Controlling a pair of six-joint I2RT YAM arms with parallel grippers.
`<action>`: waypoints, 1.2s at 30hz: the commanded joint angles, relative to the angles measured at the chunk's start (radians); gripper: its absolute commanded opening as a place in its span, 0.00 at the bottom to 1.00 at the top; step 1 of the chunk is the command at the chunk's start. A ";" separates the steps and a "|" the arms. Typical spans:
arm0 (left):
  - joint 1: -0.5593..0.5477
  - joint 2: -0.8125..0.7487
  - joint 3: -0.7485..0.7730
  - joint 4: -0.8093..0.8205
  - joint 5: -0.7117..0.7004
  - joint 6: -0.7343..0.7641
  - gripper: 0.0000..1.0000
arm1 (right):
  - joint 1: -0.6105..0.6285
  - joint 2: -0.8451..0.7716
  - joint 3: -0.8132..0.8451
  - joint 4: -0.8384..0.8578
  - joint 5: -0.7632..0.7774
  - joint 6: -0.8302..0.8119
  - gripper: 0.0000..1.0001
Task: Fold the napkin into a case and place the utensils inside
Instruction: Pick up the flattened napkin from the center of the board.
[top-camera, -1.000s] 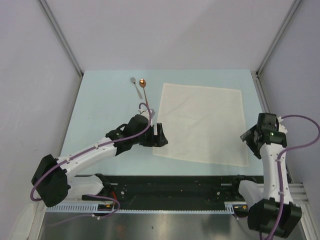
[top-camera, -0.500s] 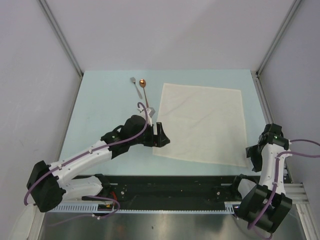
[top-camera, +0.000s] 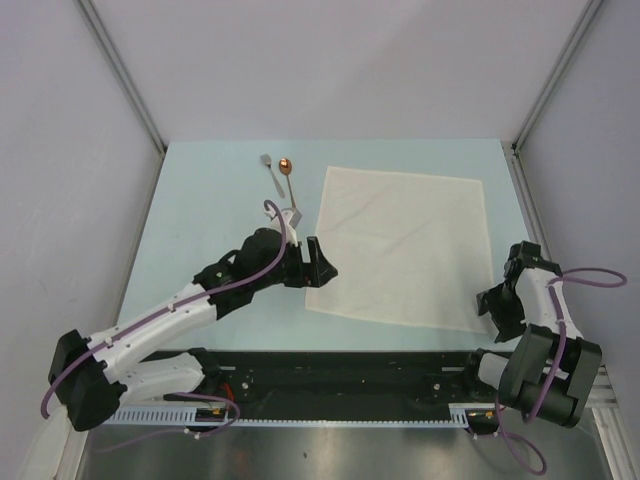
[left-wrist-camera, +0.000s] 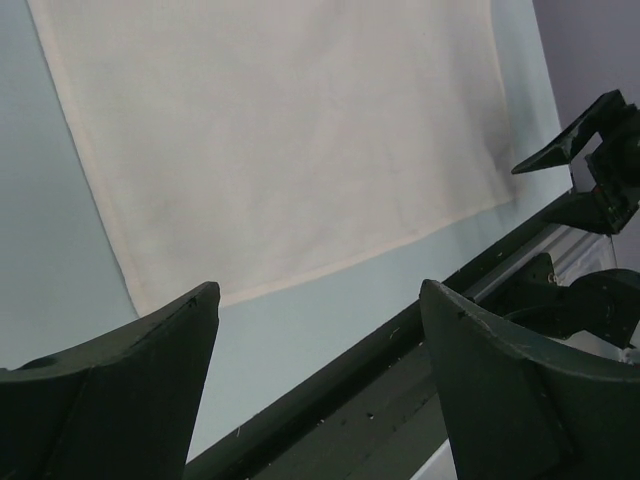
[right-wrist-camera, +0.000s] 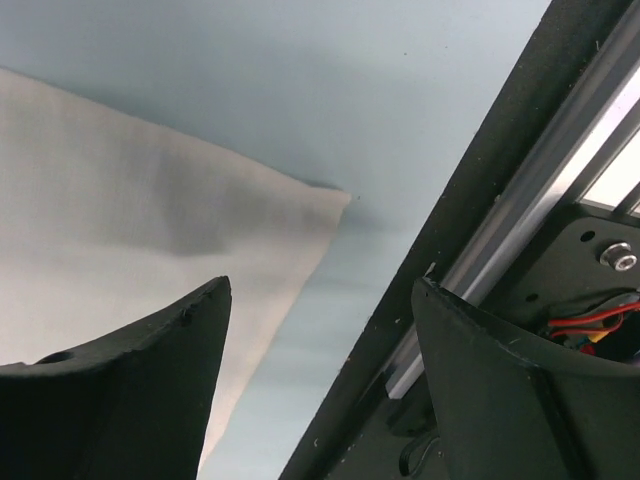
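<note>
The pale blue table (top-camera: 200, 200) carries the cream napkin (top-camera: 405, 245), spread flat right of centre. The left gripper (top-camera: 322, 262) hovers at its near-left corner and the right gripper (top-camera: 492, 308) at its near-right corner, both with jaws wide and empty. The fork (top-camera: 270, 172) and copper-bowled spoon (top-camera: 288, 172) lie side by side, far-left of the cloth.

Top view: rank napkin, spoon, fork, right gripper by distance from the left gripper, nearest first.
1. napkin: its left edge is beneath the left gripper.
2. spoon and fork: side by side toward the far edge; too close to call.
3. right gripper: across the table, by the napkin's near right corner.
</note>
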 joint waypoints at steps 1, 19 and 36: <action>-0.005 -0.023 0.060 -0.018 -0.045 0.026 0.86 | -0.013 0.020 -0.048 0.074 0.011 0.033 0.78; -0.005 -0.058 -0.061 -0.050 -0.101 -0.017 0.89 | -0.025 -0.002 -0.150 0.185 0.050 0.120 0.42; -0.005 0.301 -0.098 -0.030 -0.146 -0.158 0.84 | 0.071 -0.121 -0.065 0.088 0.021 0.137 0.00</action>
